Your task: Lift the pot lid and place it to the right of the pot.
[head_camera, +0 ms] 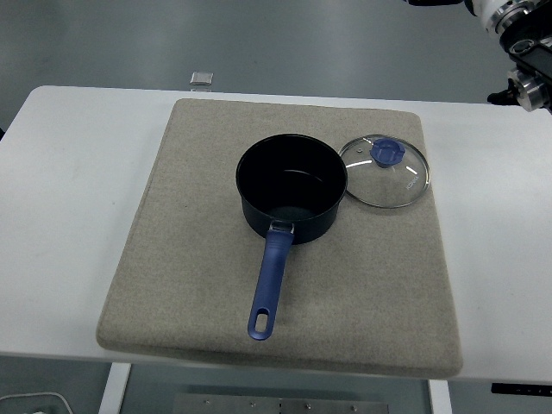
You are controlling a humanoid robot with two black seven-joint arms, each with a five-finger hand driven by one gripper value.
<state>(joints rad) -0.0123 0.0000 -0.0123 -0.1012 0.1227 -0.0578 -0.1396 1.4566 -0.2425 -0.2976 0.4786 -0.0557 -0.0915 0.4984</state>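
Right hand [429, 3] shows only as a sliver at the top edge, grip impossible to tell, while the glass lid [385, 171] lies just right of the pot [292, 186] on the mat [190, 259].

The dark blue saucepan [292, 187] stands upright and uncovered, its blue handle pointing toward the table's near edge. The glass lid [385, 170], blue-knobbed, lies flat just right of the saucepan, touching its rim.

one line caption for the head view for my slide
Glass lid resting on the mat right of the open pot.
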